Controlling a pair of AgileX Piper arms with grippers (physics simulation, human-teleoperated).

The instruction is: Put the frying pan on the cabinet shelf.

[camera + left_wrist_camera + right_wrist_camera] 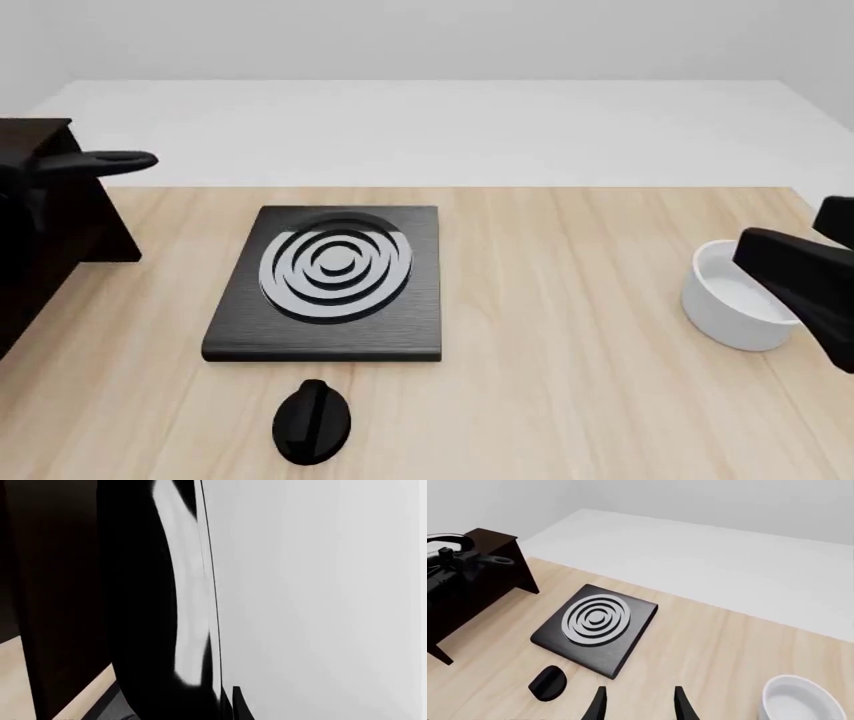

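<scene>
A light wooden table holds a black square stove plate with grey rings near its middle. Just in front of the plate lies a small black knob. A white bowl sits near the table's right edge.

At the far left stands a dark, nearly black cabinet. The frying pan is up at the cabinet's top; its thin black handle sticks out to the right past the cabinet. The left arm is there too, close against the pan, and the left gripper is holding it. The left wrist view shows a glossy black curve, probably the pan.

The right gripper hovers above the table near the bowl, fingers apart and holding nothing.
</scene>
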